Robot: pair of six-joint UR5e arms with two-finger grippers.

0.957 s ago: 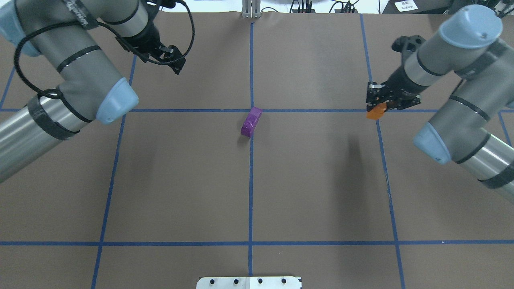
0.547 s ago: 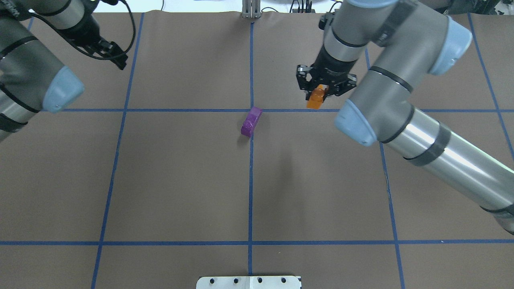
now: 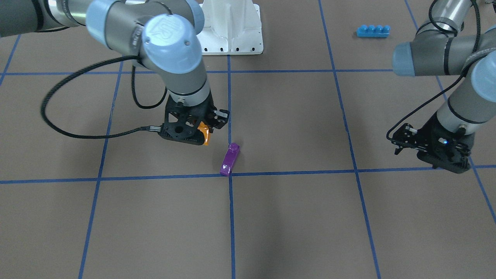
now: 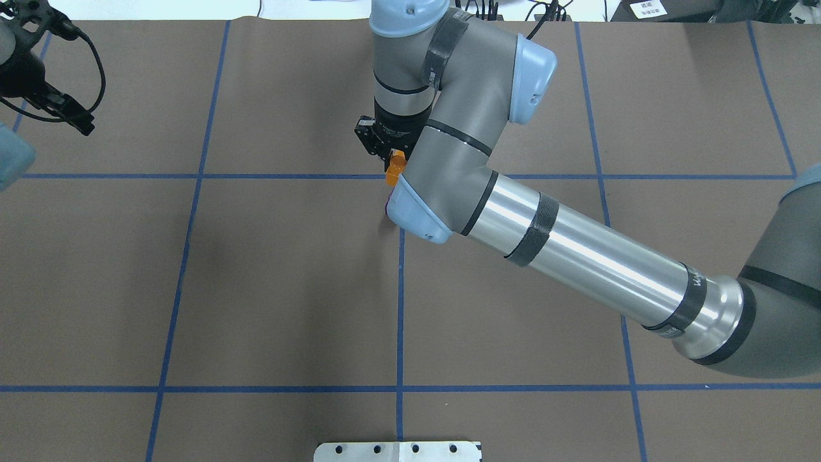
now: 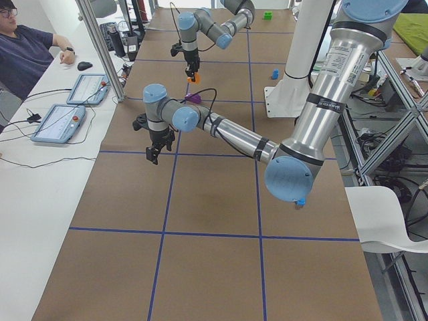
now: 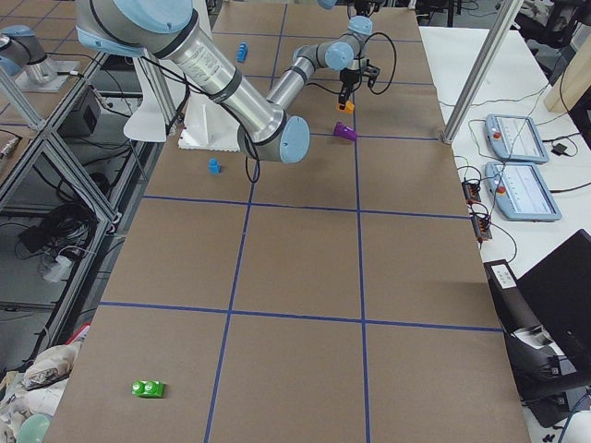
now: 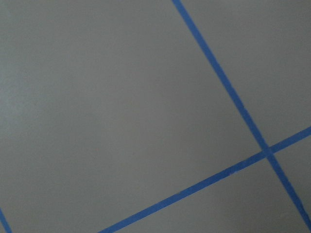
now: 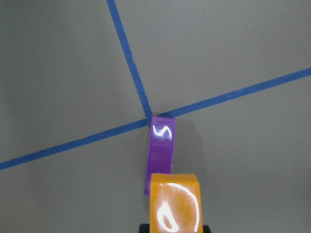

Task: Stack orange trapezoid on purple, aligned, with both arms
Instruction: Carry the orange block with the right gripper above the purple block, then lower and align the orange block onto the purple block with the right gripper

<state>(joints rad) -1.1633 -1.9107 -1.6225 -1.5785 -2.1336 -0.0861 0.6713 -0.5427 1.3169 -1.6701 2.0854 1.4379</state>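
My right gripper (image 3: 206,127) is shut on the orange trapezoid (image 3: 204,136) and holds it above the table, just beside the stud end of the purple brick (image 3: 230,158). The purple brick lies on the brown table at a crossing of blue tape lines. In the right wrist view the orange trapezoid (image 8: 175,204) hangs over the near end of the purple brick (image 8: 160,150). In the overhead view the orange trapezoid (image 4: 395,173) shows below the right gripper (image 4: 392,154), and the right arm's elbow hides the purple brick. My left gripper (image 3: 399,140) is open and empty, far off at the table's left (image 4: 80,122).
A long blue four-stud brick (image 3: 372,31) lies near the robot's base plate (image 3: 232,35). A small blue brick (image 6: 214,166) and a green brick (image 6: 148,389) lie far from the centre. An operator (image 5: 27,53) sits at the far edge with control tablets.
My right arm has swung left with the orange trapezoid, from the right tape line to just above the purple brick. My left arm has drawn back further left.
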